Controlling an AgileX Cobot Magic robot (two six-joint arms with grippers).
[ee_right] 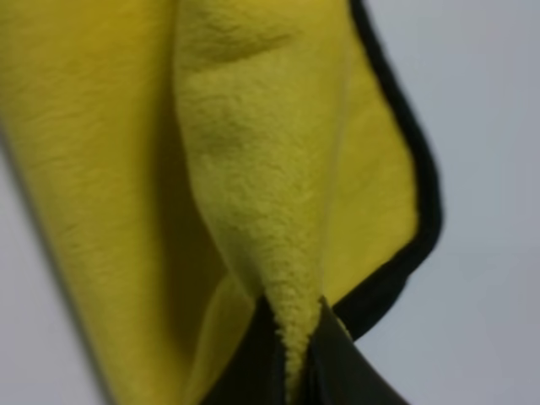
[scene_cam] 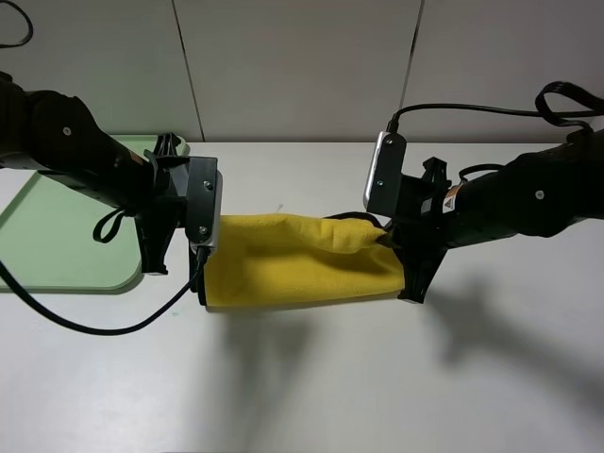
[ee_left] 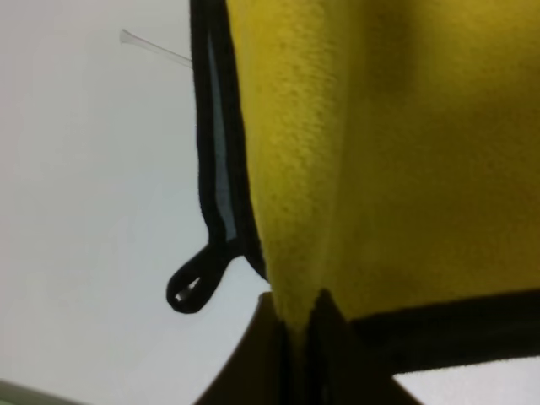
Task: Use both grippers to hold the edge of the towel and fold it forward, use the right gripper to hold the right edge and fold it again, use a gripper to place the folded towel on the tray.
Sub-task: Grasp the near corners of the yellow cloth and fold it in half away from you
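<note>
Soft, light towel (scene_cam: 293,260) sags mid-frame between left gripper (ee_left: 297,329) and right gripper (ee_right: 294,336), each pinching cloth by the black-trimmed edge (ee_left: 456,325), likely the best hold.

Centre frame, the yellow towel (scene_cam: 297,260) is slung between both arms, bunched and creased toward its right end. The left tool (scene_cam: 201,257) is clamped on the left edge and the right tool (scene_cam: 394,247) is pinched on the right edge, where black trim shows at the raised fold. The mint-green tray (scene_cam: 57,236) sits at mid-left, partly behind the left arm. A black cable (scene_cam: 94,326) loops across the white tabletop (scene_cam: 311,377) at lower left, and shadows fall below the cloth.
</note>
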